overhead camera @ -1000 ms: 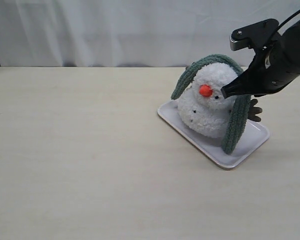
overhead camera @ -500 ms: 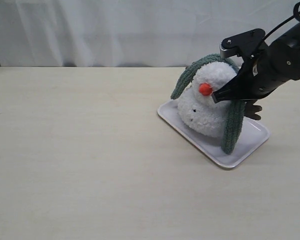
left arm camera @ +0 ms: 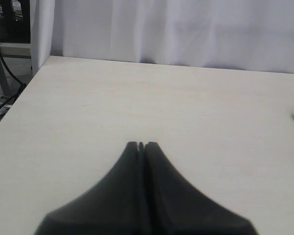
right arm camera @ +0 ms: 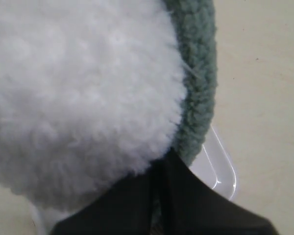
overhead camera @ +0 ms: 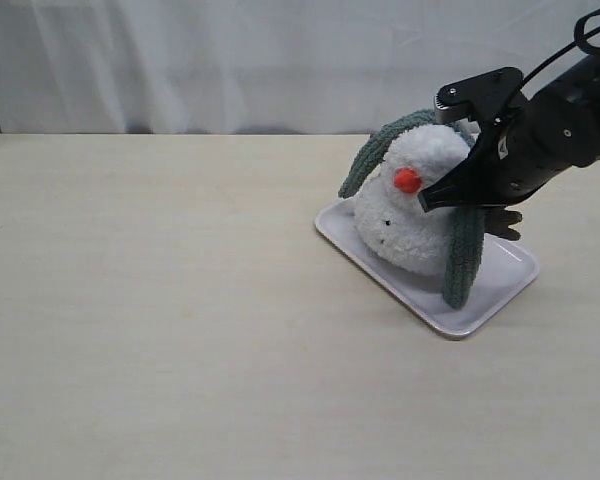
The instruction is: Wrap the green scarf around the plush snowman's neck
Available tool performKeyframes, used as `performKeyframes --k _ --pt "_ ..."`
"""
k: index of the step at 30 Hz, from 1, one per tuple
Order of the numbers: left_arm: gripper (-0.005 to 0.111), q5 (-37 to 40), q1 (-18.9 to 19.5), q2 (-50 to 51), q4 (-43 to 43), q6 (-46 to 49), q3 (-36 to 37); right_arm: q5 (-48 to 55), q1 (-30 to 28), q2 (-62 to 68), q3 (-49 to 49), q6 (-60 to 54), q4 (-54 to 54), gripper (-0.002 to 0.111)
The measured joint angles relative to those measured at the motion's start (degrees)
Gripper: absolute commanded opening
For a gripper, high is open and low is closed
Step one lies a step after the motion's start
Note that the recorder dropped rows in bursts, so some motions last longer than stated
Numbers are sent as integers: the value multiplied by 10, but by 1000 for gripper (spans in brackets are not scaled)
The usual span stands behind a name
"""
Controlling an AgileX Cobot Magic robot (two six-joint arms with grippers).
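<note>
- The plush snowman (overhead camera: 410,215) sits leaning on a white tray (overhead camera: 500,275) on the desk (overhead camera: 180,320). The green scarf (overhead camera: 465,250) is draped over its head, not around the snowman's neck (overhead camera: 380,197). One end hangs beside the face and the other drops down the far side onto the tray.
- The right gripper (overhead camera: 427,200) presses into the plush by the orange nose. Its jaws are pressed together with only a thin seam, and nothing shows between them.
- Risk: a sideways push could tip the soft toy or slide it off the tray, since nothing braces it.
- Risk: dragging closed jaws along the fuzzy knit could pull the scarf off the head instead of down into the crease.
- The right wrist view shows the jaw tips right where scarf meets white fluff. The exterior view shows that contact beside the nose.
- Only the exterior view shows both scarf ends and the toy's lean.
- The left gripper (left arm camera: 141,145) appears only in its own wrist view, jaws closed on nothing over bare desk, well apart from the toy.
</note>
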Motion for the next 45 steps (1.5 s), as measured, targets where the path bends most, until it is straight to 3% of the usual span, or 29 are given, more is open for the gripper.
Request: performKeyframes --k 3,8,11,13,19,21,31,45 --pt "0 0 0 0 0 0 0 0 0 -20 0 0 0 12" --pt "0 0 0 0 0 0 0 1 0 -69 0 -29 29 44" --pt "0 0 0 0 0 0 0 1 0 -93 0 -63 77 54" --pt "0 0 0 0 0 0 0 -8 0 -104 0 -80 111 50" --pt "0 0 0 0 0 0 0 -28 0 -104 -35 -96 156 10" --pt "0 0 0 0 0 0 0 -16 0 -91 -64 -106 159 4" --pt "0 0 0 0 0 0 0 42 0 18 -169 -133 160 4" --pt "0 0 0 0 0 0 0 -7 0 92 -184 -144 125 4"
